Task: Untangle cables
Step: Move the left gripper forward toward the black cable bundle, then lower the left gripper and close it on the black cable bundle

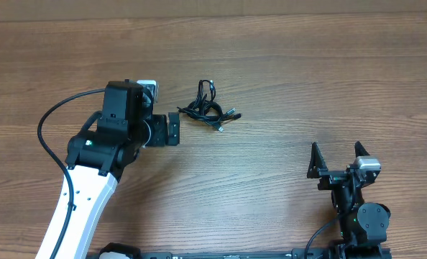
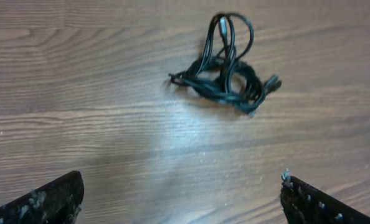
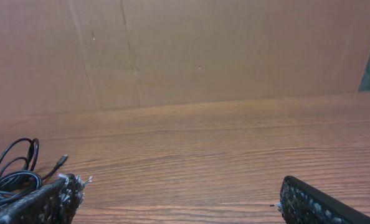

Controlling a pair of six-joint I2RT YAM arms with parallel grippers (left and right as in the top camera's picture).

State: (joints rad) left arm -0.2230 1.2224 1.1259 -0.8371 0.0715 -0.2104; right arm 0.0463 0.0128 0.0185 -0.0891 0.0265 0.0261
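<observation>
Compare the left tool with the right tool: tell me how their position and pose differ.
The left tool is close beside the cables; the right tool sits far from them, near the front edge of the table. The left tool points mostly down, tilted toward the cables; the right tool points toward the far edge. Both are open and hold nothing.

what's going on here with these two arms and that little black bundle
Two robot arms are at a wooden table, with a small tangle of thin black cables lying on it to be untangled. Nothing is being held yet. The left gripper is open and sits close beside the bundle, facing it but not touching it. The right gripper is also open and sits near its own base, well away from the cables. The cables are bunched in one knotted heap.
</observation>
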